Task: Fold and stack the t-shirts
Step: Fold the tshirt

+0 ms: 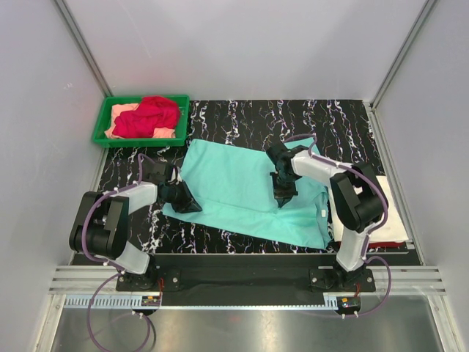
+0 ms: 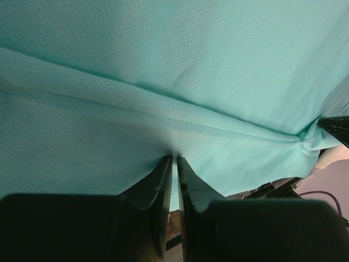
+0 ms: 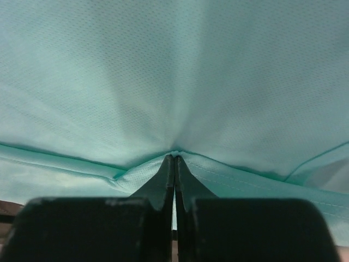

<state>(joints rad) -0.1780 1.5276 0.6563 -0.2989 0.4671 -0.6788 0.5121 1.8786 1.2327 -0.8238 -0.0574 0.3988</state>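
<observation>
A teal shirt (image 1: pixel 249 192) lies spread across the middle of a black marbled table (image 1: pixel 344 125), running from near the green tray (image 1: pixel 101 126) at the far left down toward the right arm's base. The left gripper (image 1: pixel 192 204) sits at the shirt's near-left edge, and the right gripper (image 1: pixel 282 199) presses down on the cloth right of centre.

In the left wrist view, the left gripper (image 2: pixel 174 159) has its jaws drawn almost together, with a thin ridge of the teal shirt (image 2: pixel 180 65) pinched between them; a long crease runs across the cloth just beyond the tips. In the right wrist view, the right gripper (image 3: pixel 174 157) is clamped tight on a raised fold of the teal shirt (image 3: pixel 174 71), and the fabric gathers into wrinkles that fan out from the tips.

In the tray, a crumpled red shirt (image 1: pixel 150 114) is heaped on top of a peach shirt (image 1: pixel 119 111). A flat cream-white shirt (image 1: pixel 388 220) lies at the table's right edge, partly hidden behind the right arm and just beside the teal shirt's collar end.
</observation>
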